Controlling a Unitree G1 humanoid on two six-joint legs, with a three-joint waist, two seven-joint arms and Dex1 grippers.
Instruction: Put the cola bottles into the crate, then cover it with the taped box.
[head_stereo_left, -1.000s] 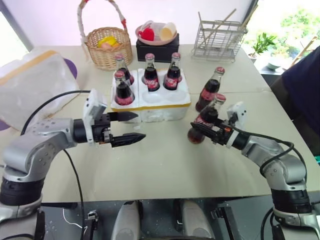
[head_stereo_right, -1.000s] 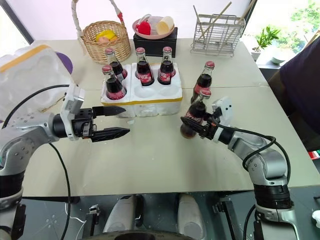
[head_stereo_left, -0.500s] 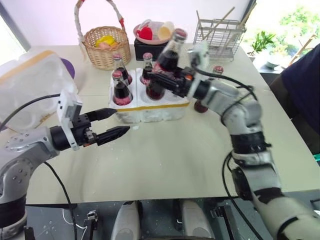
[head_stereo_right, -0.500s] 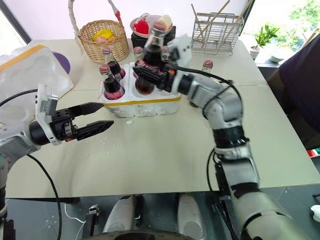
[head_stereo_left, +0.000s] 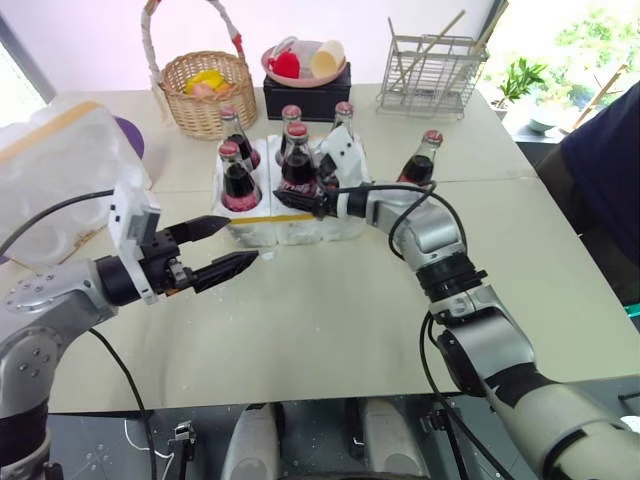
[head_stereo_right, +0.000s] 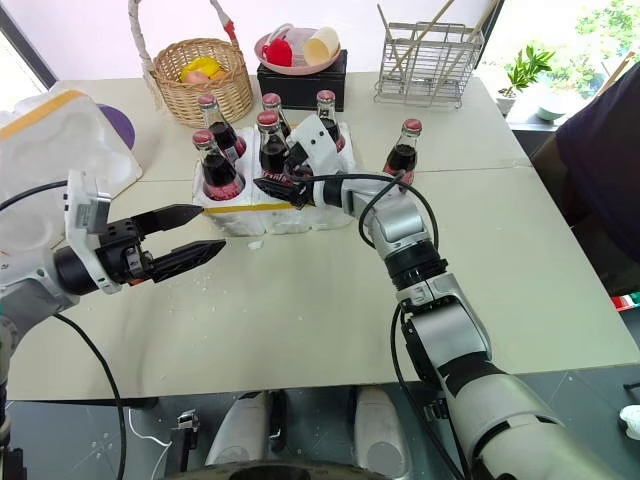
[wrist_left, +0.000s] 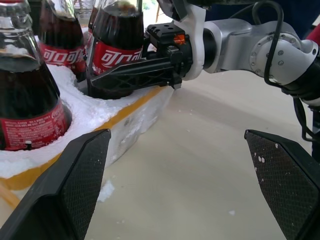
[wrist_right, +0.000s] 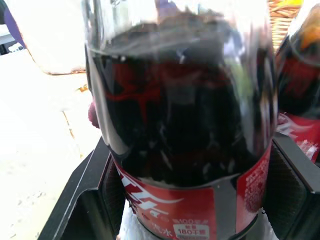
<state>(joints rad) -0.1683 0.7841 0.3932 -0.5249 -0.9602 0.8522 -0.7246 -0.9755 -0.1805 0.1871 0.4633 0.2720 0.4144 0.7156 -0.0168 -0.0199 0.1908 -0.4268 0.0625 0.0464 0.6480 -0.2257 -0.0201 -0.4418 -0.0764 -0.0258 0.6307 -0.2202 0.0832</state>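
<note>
Cola bottles are what I'm watching: from the head views I count five standing in the crate and one standing alone on the counter just to the crate's right. My right tool is pinching a bottle low on its body, both black fingers pressed against the glass, with the bottle upright in the middle well of the crate's near row. Beside it in that row stands another bottle in the left well; three more sit in the row behind. My left tool hangs over the counter just left of the crate's front corner, its two fingers spread wide with nothing between them, touching nothing. The taped box lies at the far left of the counter, well apart from the crate. At the back I see a wicker basket, a black box with a pink plate on it, and a wire rack; a person's dark sleeve shows at the right edge. The left wrist view gives me what the head views cannot: the right tool's finger laid along the red label of the held bottle, whose base sits down in the white foam above the yellow tape. The right wrist view shows the glass pressed against both finger pads, with a neighbouring bottle's label beside it.
</note>
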